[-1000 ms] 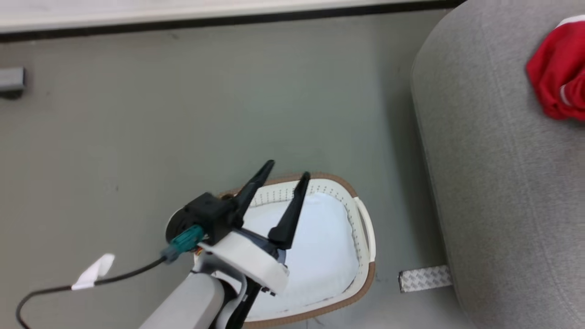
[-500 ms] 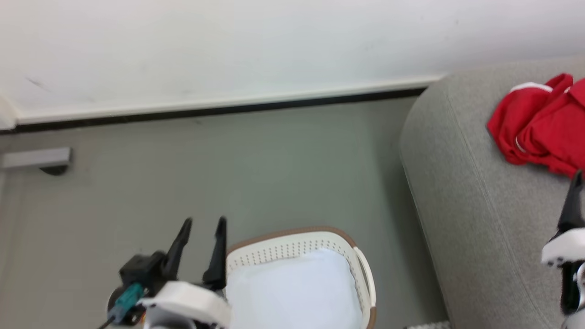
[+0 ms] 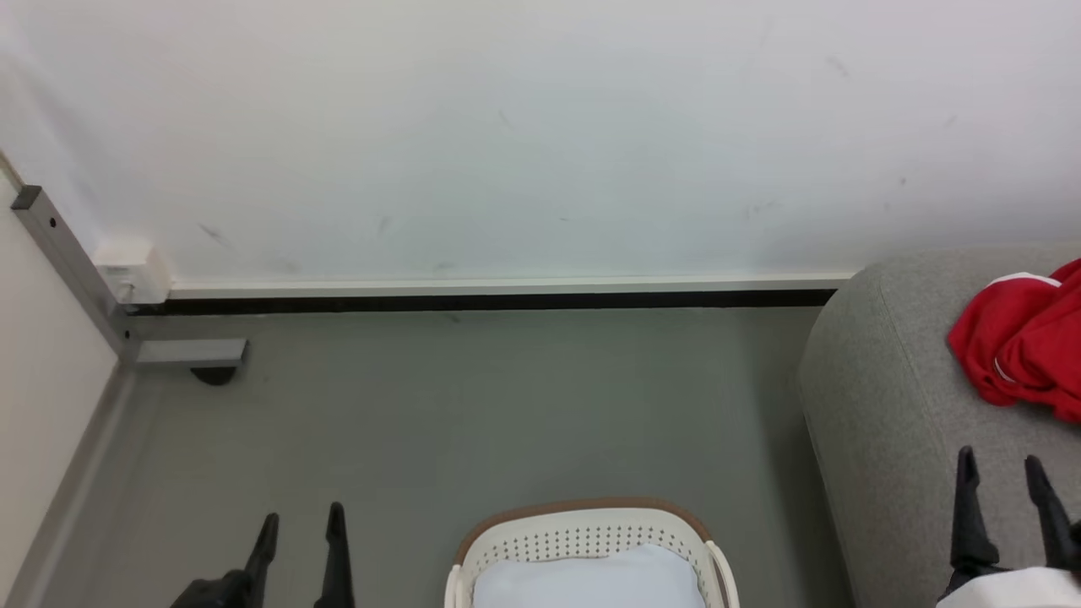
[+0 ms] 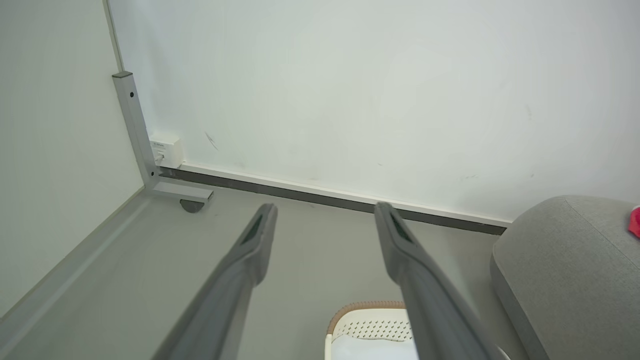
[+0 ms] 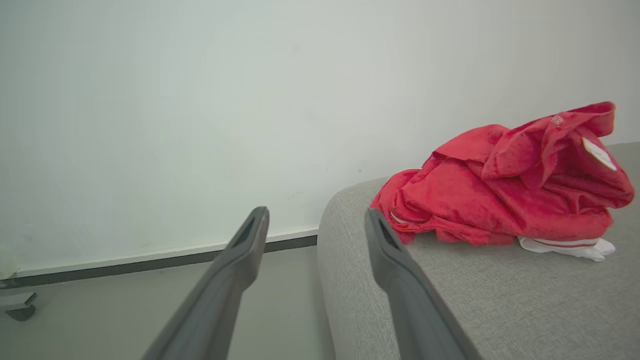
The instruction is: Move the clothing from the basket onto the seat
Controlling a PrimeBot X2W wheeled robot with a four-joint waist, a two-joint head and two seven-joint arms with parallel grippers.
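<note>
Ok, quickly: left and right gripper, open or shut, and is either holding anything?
Left gripper: open, holding nothing.
Right gripper: open, holding nothing; the clothing lies apart from it on the seat.

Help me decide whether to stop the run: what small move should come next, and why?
Probably tip the head down to check the basket: it shows a pale cushion but is cut off below. The clothing lies on the seat; the left gripper and right gripper stand open, empty.
</note>
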